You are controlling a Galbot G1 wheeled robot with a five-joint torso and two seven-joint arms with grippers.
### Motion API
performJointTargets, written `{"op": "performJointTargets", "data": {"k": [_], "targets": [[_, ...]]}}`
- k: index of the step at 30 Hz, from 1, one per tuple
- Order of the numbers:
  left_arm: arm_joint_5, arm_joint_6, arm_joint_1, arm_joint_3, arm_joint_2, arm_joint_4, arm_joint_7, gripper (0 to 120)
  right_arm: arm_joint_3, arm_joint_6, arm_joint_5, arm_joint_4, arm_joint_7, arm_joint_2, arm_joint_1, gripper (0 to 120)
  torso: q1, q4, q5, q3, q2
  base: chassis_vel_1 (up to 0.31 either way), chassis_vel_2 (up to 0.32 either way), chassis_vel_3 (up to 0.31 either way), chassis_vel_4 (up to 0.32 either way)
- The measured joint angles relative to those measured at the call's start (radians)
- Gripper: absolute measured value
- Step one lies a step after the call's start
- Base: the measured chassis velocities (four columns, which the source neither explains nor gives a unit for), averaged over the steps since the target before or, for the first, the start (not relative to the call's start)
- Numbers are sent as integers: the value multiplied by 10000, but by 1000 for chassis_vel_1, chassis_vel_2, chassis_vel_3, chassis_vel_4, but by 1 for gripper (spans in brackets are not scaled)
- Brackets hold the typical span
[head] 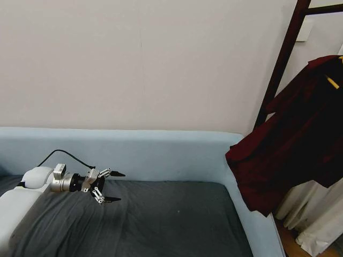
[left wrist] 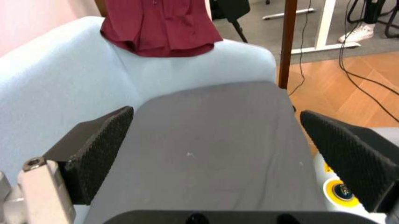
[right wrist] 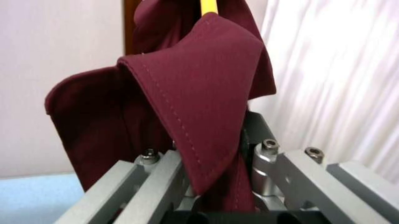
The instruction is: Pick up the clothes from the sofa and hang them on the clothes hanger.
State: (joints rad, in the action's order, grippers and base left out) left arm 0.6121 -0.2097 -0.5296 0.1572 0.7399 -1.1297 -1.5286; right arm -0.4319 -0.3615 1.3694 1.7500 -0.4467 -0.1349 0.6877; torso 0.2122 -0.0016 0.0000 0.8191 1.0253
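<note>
Clamped the collar of the maroon shirt (head: pixel 295 144) in the right claw (right wrist: pixel 215 186), far right by the wooden clothes rack (head: pixel 278 69). Hung with long axis vertical, collar up, hem down beside the sofa (head: pixel 161 155) arm. Held the left claw (head: pixel 121 187) spread wide above the grey seat cushion (head: pixel 171 219), left.

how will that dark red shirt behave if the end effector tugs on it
Probably floppy: the shirt sags in loose folds beside the sofa, while the left end effector hovers open over the cushion. Likely light, as its collar holds a soft fold where the right end effector pinches it. It may bunch or slip.
</note>
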Motion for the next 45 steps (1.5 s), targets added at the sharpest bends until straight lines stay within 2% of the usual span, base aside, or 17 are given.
{"op": "performJointTargets", "data": {"k": [3, 6, 7, 8, 11, 13, 15, 19, 24, 28, 34, 38, 45], "targets": [[-4, 70, -86, 59, -20, -138, 1, 100, 357, 88, -538, -142, 304, -450, -308, 8, 0, -2, -3, 0, 0, 0, 0, 0, 0], [0, 122, -247, 147, -142, -269, 7, 100, 2038, -45, -1063, -531, 435, -1510, -1807, 8, -1, -4, 10, 0, -1, 0, 0, 0, 0], [0, 122, -247, 147, -142, -269, 7, 100, 2038, -45, -1063, -531, 435, -1510, -1807, 8, -1, -4, 10, 0, -1, 0, 0, 0, 0], [4, 128, -300, 179, -205, -309, 8, 100, 2708, -132, -1274, -793, 428, -1941, -2719, 8, 1, 4, 17, 4, -4, 0, 0, 0, 0], [35, 141, -395, 279, -361, -394, 14, 100, 3946, -253, -1826, -1329, 326, -2711, -4583, 8, 2, 11, -19, 0, -2, 0, 0, 0, 0], [58, 143, -422, 308, -412, -411, 14, 100, 4214, -354, -1849, -1439, 272, -2835, -4957, 8, 2, 12, -15, 0, -2, 0, 0, 0, 0], [152, 139, -500, 404, -542, -399, 12, 100, 4843, -588, -1837, -1657, 186, -2963, -5727, 8, 2, 6, 4, 1, -2, 0, 0, 0, 0], [188, 18, -595, 475, -569, -209, 8, 100, 5417, -818, -1803, -1878, 167, -2899, -6417, 8, 1, -4, -4, -1, -1, 0, 0, 0, 0], [197, -66, -641, 494, -539, -119, 6, 100, 6205, -1413, -1314, -2083, -92, -2824, -7555, 8, 1, 0, -2, 0, -1, 0, 0, 0, 0], [212, -78, -638, 494, -496, -129, 4, 100, 7245, -2218, -278, -2463, -702, -2962, -9126, 8, 1, 2, -2, 0, 0, 0, 0, 0, 0], [244, -112, -578, 488, -523, -76, 3, 100, 8138, -2605, 68, -2911, -911, -3062, -10147, 8, 0, -2, 2, 0, 0, 0, 0, 0, 0], [300, -138, -562, 490, -548, -49, 1, 100, 9063, -2700, 234, -3570, -1116, -3623, -11193, 8, 0, 1, 2, 0, 0, 0, 0, 0, 0], [317, -242, -689, 576, -587, -23, -2, 100, 9767, -2732, 123, -4154, -1324, -4278, -12216, 8, 0, 3, -4, 0, 0, 0, 0, 0, 0]]}}
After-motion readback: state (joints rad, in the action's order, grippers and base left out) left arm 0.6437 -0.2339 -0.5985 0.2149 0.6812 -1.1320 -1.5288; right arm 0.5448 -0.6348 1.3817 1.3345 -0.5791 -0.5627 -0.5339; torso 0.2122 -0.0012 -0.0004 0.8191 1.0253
